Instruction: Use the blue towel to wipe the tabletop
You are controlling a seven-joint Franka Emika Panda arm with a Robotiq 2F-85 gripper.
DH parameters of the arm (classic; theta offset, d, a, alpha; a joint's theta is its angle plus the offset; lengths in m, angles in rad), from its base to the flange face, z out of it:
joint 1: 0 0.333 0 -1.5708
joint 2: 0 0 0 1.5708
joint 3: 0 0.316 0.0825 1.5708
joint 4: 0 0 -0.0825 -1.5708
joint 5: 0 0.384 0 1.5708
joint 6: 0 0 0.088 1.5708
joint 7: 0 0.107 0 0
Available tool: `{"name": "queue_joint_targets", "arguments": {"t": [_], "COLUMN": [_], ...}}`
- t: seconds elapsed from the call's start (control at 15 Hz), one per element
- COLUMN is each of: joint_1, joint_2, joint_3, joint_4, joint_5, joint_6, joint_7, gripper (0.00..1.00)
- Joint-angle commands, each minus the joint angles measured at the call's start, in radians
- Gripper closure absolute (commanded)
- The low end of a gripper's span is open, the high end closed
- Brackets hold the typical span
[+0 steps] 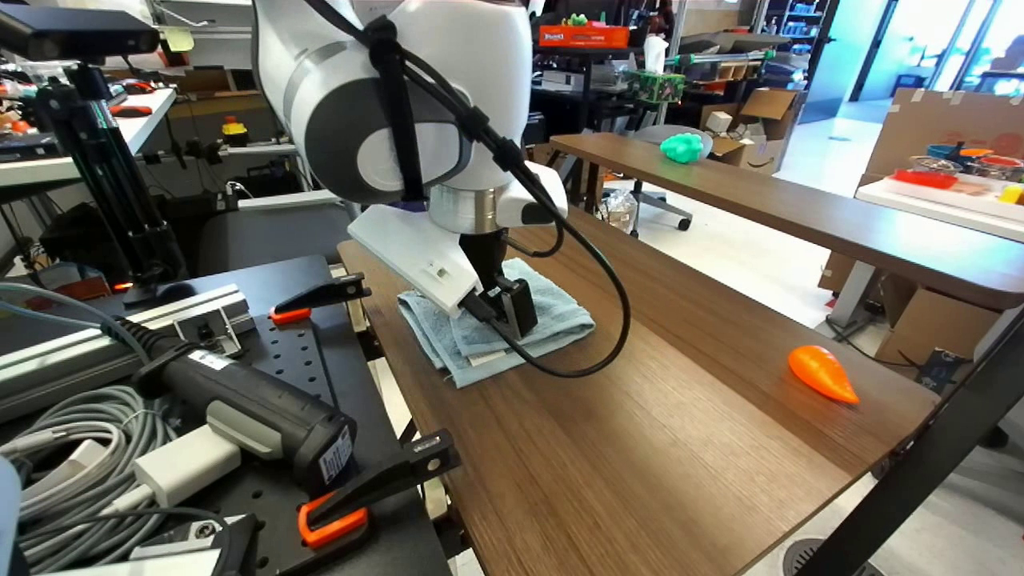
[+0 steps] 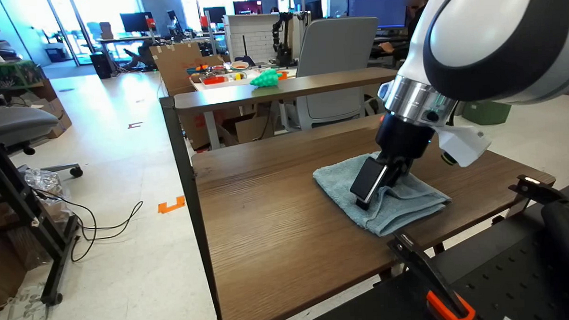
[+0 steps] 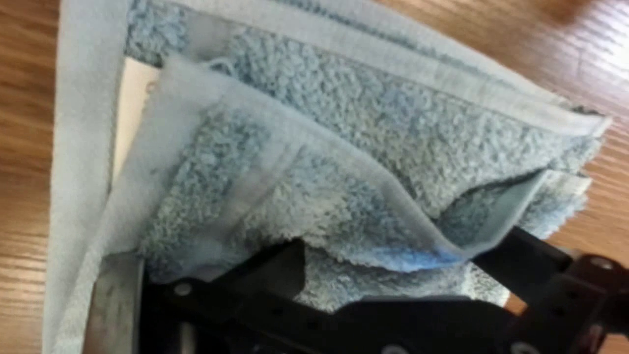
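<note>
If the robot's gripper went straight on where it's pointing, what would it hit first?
Most likely the blue towel: in both exterior views the gripper points down at it. Depth is unclear, so they may be touching. Beneath lies the tabletop.

Looks like a robotics lab w/ office area, as robot arm (image 1: 488, 72), top ctr., & coiled cables (image 1: 148, 424), lower left, show in an exterior view, & monitors (image 2: 248, 8) + office chair (image 2: 336, 54), upper ctr., in an exterior view.
</note>
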Motion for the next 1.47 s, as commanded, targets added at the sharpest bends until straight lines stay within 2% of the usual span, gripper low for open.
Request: {"name": "queue_joint_targets", "arguments": {"t": [0.0,0.2,0.53,0.67,0.8,1.13,1.2,1.4], "joint_1": [-0.059,0.020,0.144,0.230,0.295,0.470,0.496,0.515], "joint_2": [0.087,0.092,0.104,0.110,0.110,0.071,0.063,0.026], "joint_3": [0.025,-0.078,-0.246,-0.327,-0.371,-0.455,-0.463,-0.424], "joint_4": [0.107,0.197,0.304,0.323,0.302,0.155,0.131,0.052], "joint_5": [0.079,0.129,0.162,0.146,0.129,0.055,0.044,0.029], "joint_6": [-0.086,-0.142,-0.138,-0.143,-0.132,-0.008,0.012,0.054], "joint_7": [-0.039,-0.016,0.029,0.065,0.076,0.075,0.076,0.058], "gripper": [0.00,0.00,0.00,0.00,0.00,0.00,0.00,0.00]}}
